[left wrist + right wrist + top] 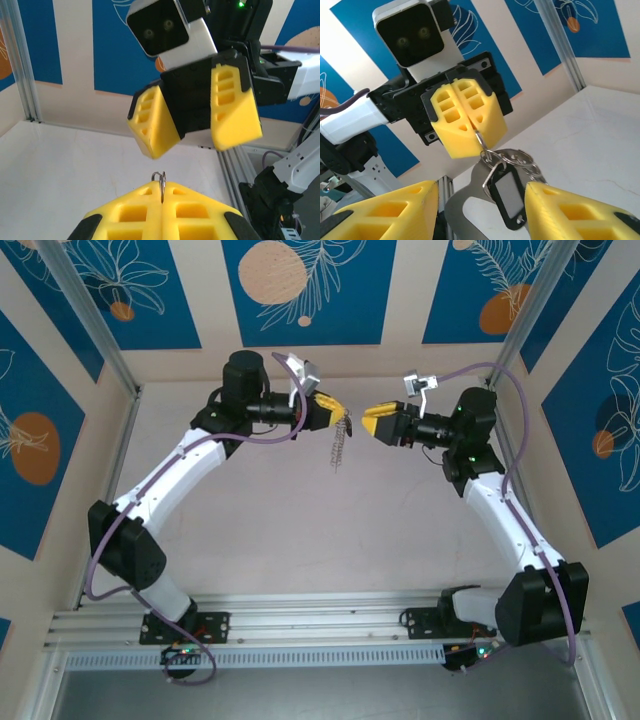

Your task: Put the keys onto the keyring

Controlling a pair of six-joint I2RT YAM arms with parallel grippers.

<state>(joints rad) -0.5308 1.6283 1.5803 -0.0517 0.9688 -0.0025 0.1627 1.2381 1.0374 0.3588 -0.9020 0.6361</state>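
Top view: your left gripper [343, 410] is pinched tight on the keyring [342, 445], which hangs down over the table [300, 540]. Your right gripper [367, 421] faces it, half open. Left wrist: a thin wire loop [160, 179] pokes up from that tight pinch. Right wrist: a black-edged tag [507, 192] dangles between your open yellow fingers [570, 215].

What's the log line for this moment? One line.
left tool shut on keyring, black tag dangling | right tool open, facing it, apart

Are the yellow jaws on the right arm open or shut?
Open: the right gripper has its two yellow plastic jaws standing apart, with a clear gap between them.
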